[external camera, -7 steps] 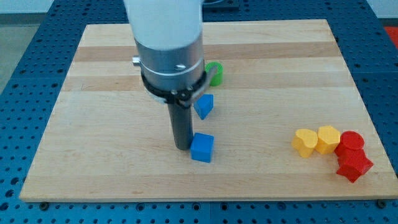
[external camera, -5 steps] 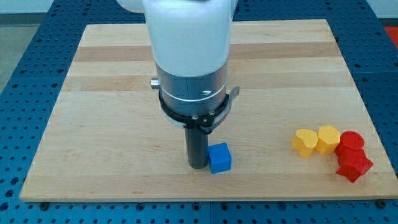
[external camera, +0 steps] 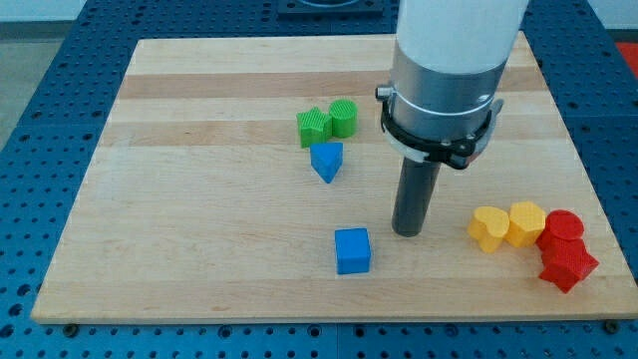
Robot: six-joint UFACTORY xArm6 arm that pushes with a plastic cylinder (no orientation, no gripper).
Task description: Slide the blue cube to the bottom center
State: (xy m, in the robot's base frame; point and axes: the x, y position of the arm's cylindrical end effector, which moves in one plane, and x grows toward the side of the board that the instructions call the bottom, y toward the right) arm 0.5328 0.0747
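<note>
The blue cube [external camera: 352,250] sits on the wooden board [external camera: 179,199] near the view's bottom, about at the middle. My tip [external camera: 406,231] rests on the board a little to the right of the cube and slightly above it, apart from it. A second blue block, wedge-shaped [external camera: 327,161], lies higher up near the board's middle.
Two green blocks [external camera: 326,124] sit side by side above the blue wedge. At the view's right are two yellow blocks [external camera: 507,225] and two red blocks [external camera: 565,251] clustered together near the board's edge. The arm's wide white and grey body [external camera: 446,70] hangs over the upper right.
My tip pushed the blue cube right and slightly down, then swung from its left side to its right and now stands clear of it. The green blocks and wedge are uncovered again.
</note>
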